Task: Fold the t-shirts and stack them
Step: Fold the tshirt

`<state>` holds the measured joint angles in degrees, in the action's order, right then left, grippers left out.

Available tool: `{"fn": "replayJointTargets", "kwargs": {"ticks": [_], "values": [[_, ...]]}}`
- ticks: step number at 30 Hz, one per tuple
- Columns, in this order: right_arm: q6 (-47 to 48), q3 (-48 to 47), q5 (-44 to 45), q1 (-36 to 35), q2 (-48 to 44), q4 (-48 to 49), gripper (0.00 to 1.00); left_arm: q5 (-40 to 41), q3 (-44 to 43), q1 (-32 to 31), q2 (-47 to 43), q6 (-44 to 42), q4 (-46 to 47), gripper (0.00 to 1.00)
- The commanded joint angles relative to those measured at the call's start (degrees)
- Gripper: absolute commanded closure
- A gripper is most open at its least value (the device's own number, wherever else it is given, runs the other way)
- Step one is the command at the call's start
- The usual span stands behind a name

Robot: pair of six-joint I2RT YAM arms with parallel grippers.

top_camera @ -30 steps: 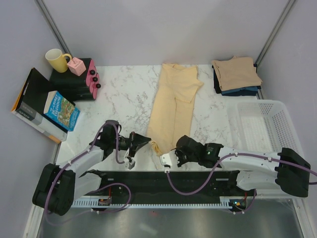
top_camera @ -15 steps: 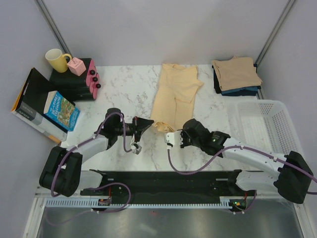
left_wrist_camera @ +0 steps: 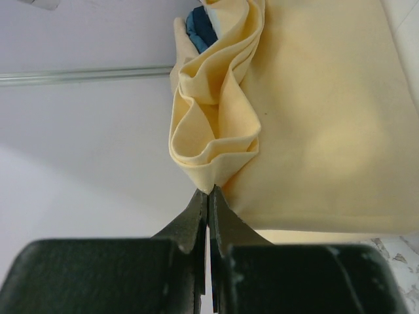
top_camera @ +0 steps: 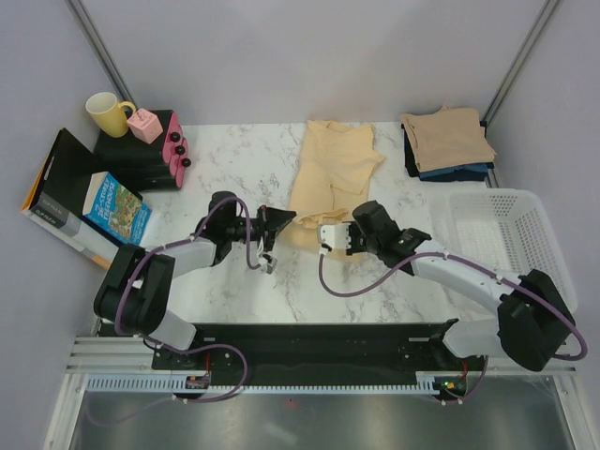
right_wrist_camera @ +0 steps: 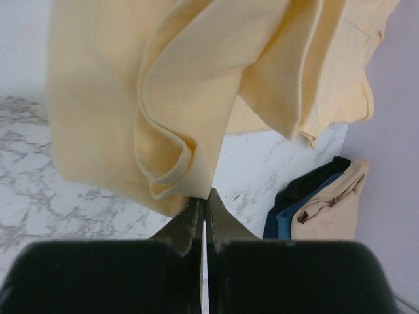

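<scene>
A pale yellow t-shirt (top_camera: pixel 333 169) lies lengthwise on the marble table, its near hem lifted off the surface. My left gripper (top_camera: pixel 289 222) is shut on the hem's left corner, seen as a bunched fold (left_wrist_camera: pixel 213 140) in the left wrist view. My right gripper (top_camera: pixel 325 232) is shut on the right corner, a curled fold (right_wrist_camera: pixel 173 157) in the right wrist view. At the far right sits a stack of folded t-shirts (top_camera: pixel 447 141), tan on top of navy and black, also in the right wrist view (right_wrist_camera: pixel 324 203).
A white mesh basket (top_camera: pixel 497 239) stands at the right edge. At the far left are a yellow mug (top_camera: pixel 109 113), a pink box (top_camera: pixel 145 125), black cases with a pink item (top_camera: pixel 174 148), and books (top_camera: pixel 114 208).
Both grippers have carried the near hem of the yellow t-shirt up and away from the front edge toward the collar. The shirt now looks shorter on the table.
</scene>
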<state>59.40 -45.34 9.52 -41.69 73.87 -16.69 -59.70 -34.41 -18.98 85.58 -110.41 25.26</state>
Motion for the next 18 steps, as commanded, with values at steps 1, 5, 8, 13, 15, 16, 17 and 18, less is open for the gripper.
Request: {"fn": "replayJointTargets", "kwargs": {"ticks": [1, 5, 8, 13, 15, 16, 17, 18], "values": [[2.92, -5.97, -1.43, 3.54, 4.43, 5.87, 1.00, 0.29, -3.90, 0.26, 4.23, 2.30, 7.51, 0.98], [4.41, -9.49, -2.22, 6.00, 8.31, 7.19, 1.00, 0.46, -7.85, 0.26, 8.72, 3.18, 10.68, 0.98], [5.20, -11.96, -2.93, 7.94, 11.12, 7.90, 1.00, 1.25, -10.40, 0.26, 12.32, 4.15, 13.32, 0.98], [5.64, -14.24, -3.37, 9.08, 14.72, 8.60, 1.00, 1.26, -13.13, 0.17, 17.59, 4.24, 16.49, 0.98], [5.64, -14.34, -3.54, 9.26, 15.34, 8.78, 1.00, 0.91, -14.19, 0.18, 18.83, 3.89, 17.54, 0.96], [5.64, -14.25, -3.46, 9.17, 16.04, 8.78, 1.00, 0.73, -14.45, 0.17, 19.70, 3.80, 17.63, 0.96], [5.64, -14.25, -3.54, 9.26, 16.31, 8.95, 1.00, 0.73, -15.06, 0.17, 20.15, 3.62, 17.72, 0.96], [5.64, -14.16, -3.46, 9.26, 16.75, 9.13, 1.00, 0.64, -15.33, 0.17, 20.41, 3.62, 17.90, 0.96]]}}
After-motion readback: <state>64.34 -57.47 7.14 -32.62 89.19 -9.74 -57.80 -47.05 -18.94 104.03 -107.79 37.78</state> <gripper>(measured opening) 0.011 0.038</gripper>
